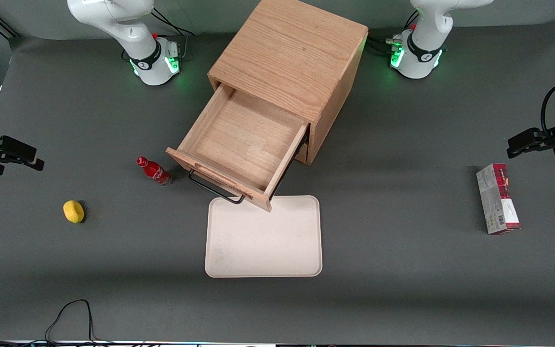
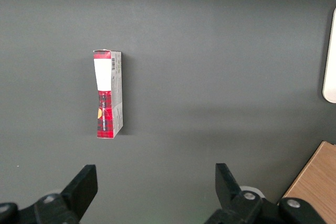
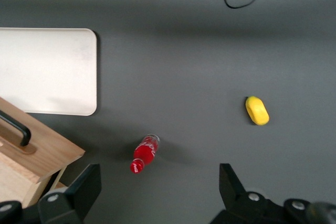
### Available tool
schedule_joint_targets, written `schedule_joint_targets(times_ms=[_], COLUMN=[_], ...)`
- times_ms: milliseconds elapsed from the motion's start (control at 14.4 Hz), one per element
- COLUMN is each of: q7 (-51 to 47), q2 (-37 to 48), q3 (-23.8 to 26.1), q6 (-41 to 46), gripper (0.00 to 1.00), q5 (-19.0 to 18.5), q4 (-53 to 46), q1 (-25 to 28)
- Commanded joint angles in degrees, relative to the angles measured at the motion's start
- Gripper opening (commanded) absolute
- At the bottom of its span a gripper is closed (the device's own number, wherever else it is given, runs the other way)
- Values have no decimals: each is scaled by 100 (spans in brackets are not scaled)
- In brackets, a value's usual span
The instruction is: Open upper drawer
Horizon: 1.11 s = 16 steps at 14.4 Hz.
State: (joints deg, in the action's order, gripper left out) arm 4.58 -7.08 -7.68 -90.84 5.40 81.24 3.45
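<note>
small red plastic bottle (image 1: 153, 170) lay just beside the light oak upper drawer (image 1: 241, 140); beige rectangular tray (image 1: 263, 241) nearer the camera. drawer stood pulled fully out, black bar handle (image 1: 215, 190) over the tray's edge. gripper (image 3: 160, 195) hovered high over the table's left edge, fingers wide apart, empty.

A dark grey mat (image 1: 403, 270) covers the table under even, soft light.

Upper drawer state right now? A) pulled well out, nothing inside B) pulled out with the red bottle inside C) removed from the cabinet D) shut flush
A: the upper drawer stands well out of the cabinet with its bare wooden floor showing; the open gripper is away from it, high over the table's left edge.
</note>
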Motion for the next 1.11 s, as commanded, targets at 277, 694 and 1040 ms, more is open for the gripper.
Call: schedule_joint_targets(times_ms=[277,694,1040], q7=[-511,-432,-397], q2=[418,427,418], q3=[707,645,478], q6=[-443,-479,-488], gripper=[100,100,100], q5=[-548,-548,-548], q4=[735,744,744], q1=[-380,-362,-186])
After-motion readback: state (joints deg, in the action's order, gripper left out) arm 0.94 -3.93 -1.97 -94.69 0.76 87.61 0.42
